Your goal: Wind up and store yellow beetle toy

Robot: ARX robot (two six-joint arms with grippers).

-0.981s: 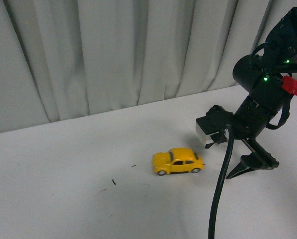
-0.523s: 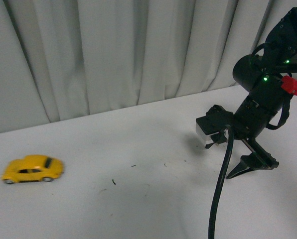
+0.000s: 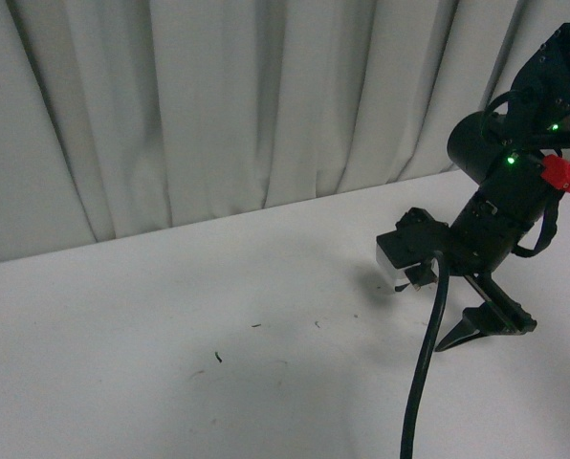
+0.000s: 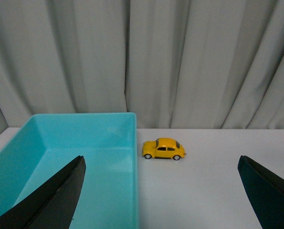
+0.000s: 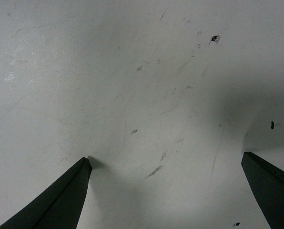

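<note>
Yellow beetle toy (image 4: 164, 149): by the bench's (image 4: 218, 186) back edge, just beside the turquoise bin's (image 4: 135, 143) wall, before the curtain (image 4: 180, 62).
Left gripper (image 4: 161, 161): jaws wide apart.
Right gripper (image 5: 166, 156): jaws apart over scuffed bench.

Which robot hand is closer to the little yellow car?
Left. The left gripper looks straight at the yellow beetle toy, parked beside the teal bin ahead of its open fingers. The right gripper hangs over the table at the far right, with no car in its view.
</note>
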